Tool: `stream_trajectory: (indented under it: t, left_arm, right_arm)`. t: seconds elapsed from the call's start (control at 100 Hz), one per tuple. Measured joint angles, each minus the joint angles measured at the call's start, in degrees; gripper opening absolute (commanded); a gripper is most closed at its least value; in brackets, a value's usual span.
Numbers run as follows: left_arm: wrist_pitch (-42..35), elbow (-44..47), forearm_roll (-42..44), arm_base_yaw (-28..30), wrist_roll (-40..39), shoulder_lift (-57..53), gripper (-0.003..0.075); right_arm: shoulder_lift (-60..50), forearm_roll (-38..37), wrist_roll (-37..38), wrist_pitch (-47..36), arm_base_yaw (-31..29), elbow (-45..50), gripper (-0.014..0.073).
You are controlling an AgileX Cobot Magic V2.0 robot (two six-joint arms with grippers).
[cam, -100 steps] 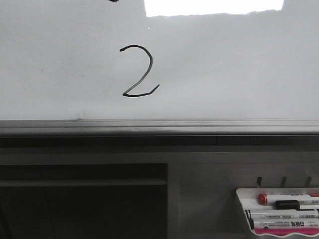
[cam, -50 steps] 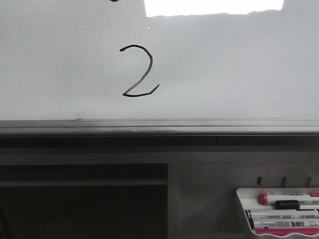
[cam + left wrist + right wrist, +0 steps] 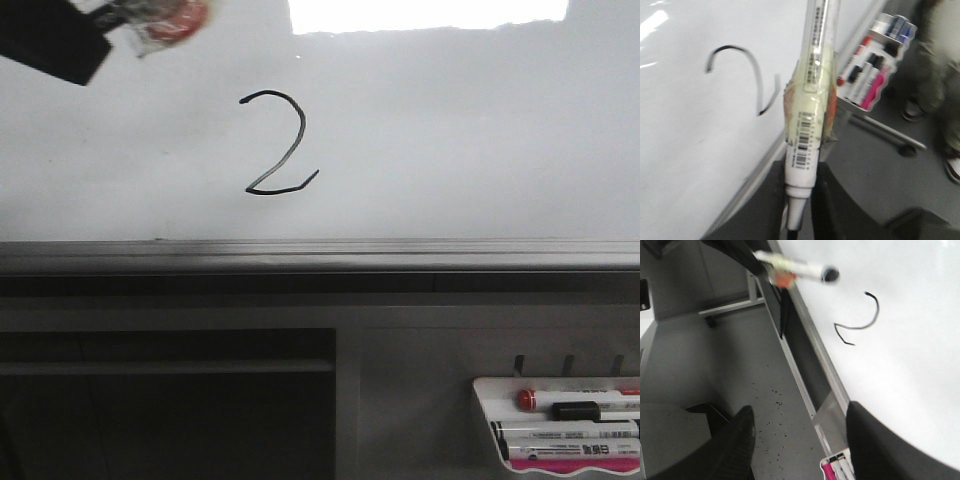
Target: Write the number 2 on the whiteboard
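Black fingers of the left gripper (image 3: 799, 200) clamp a white marker (image 3: 807, 115) by its lower barrel, tape and a barcode label wrapped about its middle; in the front view that gripper (image 3: 120, 35) shows blurred at the upper left of the whiteboard (image 3: 460, 130), apart from the stroke; the right gripper (image 3: 800, 440) stands released, its two dark fingers (image 3: 737, 440) spread wide with nothing between them. The number 2 (image 3: 278, 143) sits finished on the board's left-centre, curved top and short angled base, above the grey lower rail (image 3: 320, 255); well below and to the right hangs a white tray of markers (image 3: 565, 425), one red-capped, one with a pink body.
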Motion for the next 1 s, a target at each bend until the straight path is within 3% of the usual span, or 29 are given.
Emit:
stream_trajectory:
  t: [0.21, 0.31, 0.41, 1.0]
  left_arm:
    - [-22.8, 13.8, -7.5, 10.0, -2.7, -11.2, -0.002]
    - [-35.0, 18.4, -11.6, 12.5, -3.0, -12.8, -0.002]
    - [-41.6, 20.0, -15.1, 13.1, -3.4, -11.8, -0.002]
    - [-43.6, 15.1, -17.0, 11.5, -3.9, 5.3, -0.002]
  right_arm:
    - [-4.9, -1.8, 3.9, 0.2, -2.8, 4.2, 0.0362]
    - [-5.8, -2.0, 4.2, 0.2, -2.9, 6.3, 0.0362]
    - [-5.8, -2.0, 4.4, -0.2, -2.9, 7.7, 0.0362]
    - [-5.8, -2.2, 4.5, -2.0, -2.9, 8.8, 0.0362]
